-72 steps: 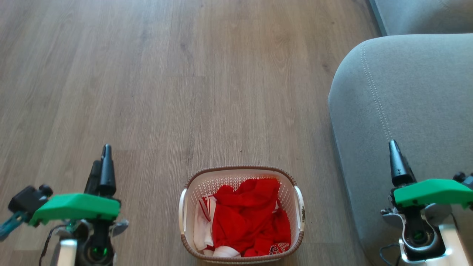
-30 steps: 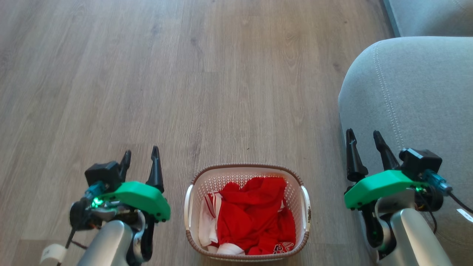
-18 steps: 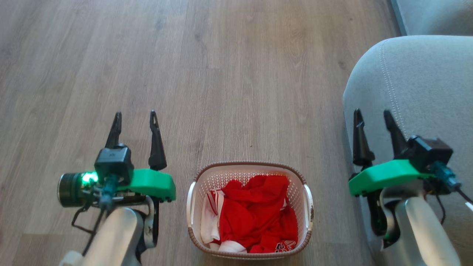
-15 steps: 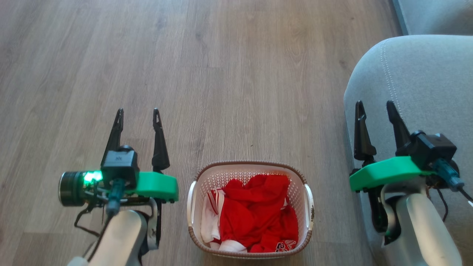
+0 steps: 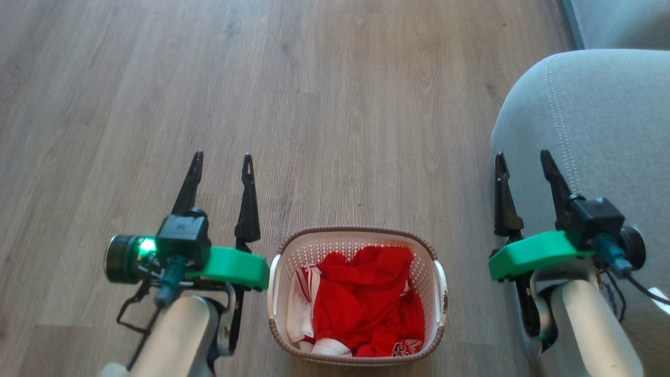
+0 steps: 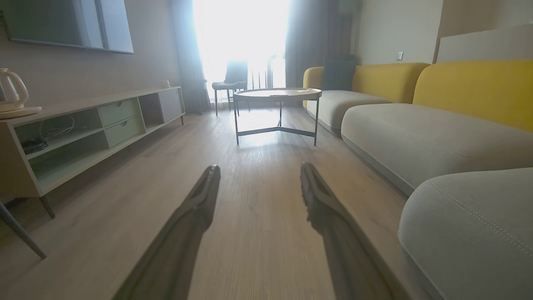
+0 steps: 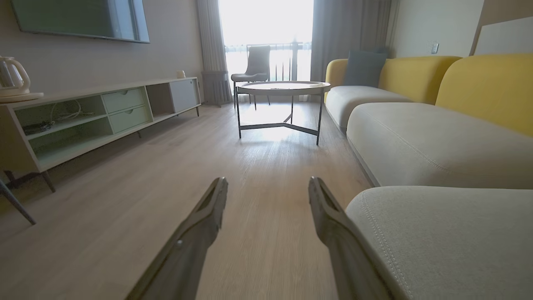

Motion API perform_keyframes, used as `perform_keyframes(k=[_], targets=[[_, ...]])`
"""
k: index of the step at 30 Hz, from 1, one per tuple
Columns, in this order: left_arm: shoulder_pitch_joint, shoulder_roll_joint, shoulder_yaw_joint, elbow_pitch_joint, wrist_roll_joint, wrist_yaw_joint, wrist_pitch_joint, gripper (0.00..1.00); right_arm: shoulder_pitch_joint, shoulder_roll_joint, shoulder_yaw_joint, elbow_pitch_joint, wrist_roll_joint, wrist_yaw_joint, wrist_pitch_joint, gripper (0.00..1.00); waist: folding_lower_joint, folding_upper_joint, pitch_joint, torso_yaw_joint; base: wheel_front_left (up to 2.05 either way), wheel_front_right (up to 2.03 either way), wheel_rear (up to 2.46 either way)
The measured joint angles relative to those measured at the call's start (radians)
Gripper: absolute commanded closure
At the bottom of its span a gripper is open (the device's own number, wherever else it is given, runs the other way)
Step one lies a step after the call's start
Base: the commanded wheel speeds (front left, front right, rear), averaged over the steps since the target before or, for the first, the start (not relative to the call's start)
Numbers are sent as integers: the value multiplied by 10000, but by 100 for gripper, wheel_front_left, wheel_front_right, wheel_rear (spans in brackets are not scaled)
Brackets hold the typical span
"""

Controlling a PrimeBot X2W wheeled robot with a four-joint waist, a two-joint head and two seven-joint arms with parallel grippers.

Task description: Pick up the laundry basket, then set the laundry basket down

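1. The laundry basket (image 5: 357, 229) sits on the wood floor (image 5: 340, 104), at 6 o'clock in the head view; red clothes (image 5: 366, 303) and some white cloth (image 5: 296, 314) lie inside it.
2. The left gripper (image 5: 222, 156) is at about 10 o'clock from the basket; its two dark fingers are spread apart with nothing between them; they point to 12 o'clock, out past the basket's far rim.
3. The green part (image 5: 233, 267) behind those fingers is just beside the basket's left white handle (image 5: 272, 280); I cannot tell if they touch.
4. The right gripper (image 5: 522, 154) is at about 2 o'clock from the basket, with a strip of floor between them; its fingers are spread apart too and hold nothing; they are at the edge of the grey sofa (image 5: 602, 131).
5. In the left wrist view, bare floor shows between the fingers; a round table (image 6: 277, 93) stands far off at 12 o'clock.
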Motion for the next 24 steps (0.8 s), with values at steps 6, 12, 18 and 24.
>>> perform_keyframes(k=[6, 12, 18, 24], targets=[[340, -625, 1009, 1018, -38, -1601, -134, 0, 16, -4, -35, 842, -69, 0, -100, 0, 0, 0, -30, -2, 0, 0, 0], [452, -943, 1718, 1868, -13, -2558, -134, 0, 19, -6, -121, 1419, -27, 2, -102, 0, 0, 0, -59, -81, 0, 0, 0], [510, -988, 2008, 2330, 148, -2826, -134, 0, 19, -6, -157, 1666, -29, 2, -102, 0, 0, 0, -116, -169, 0, 0, 0], [592, -1003, 2052, 2360, -19, -2826, -134, 0, 20, -6, -155, 1858, -27, 0, -102, 0, 0, 0, -212, -207, 0, 0, 0]])
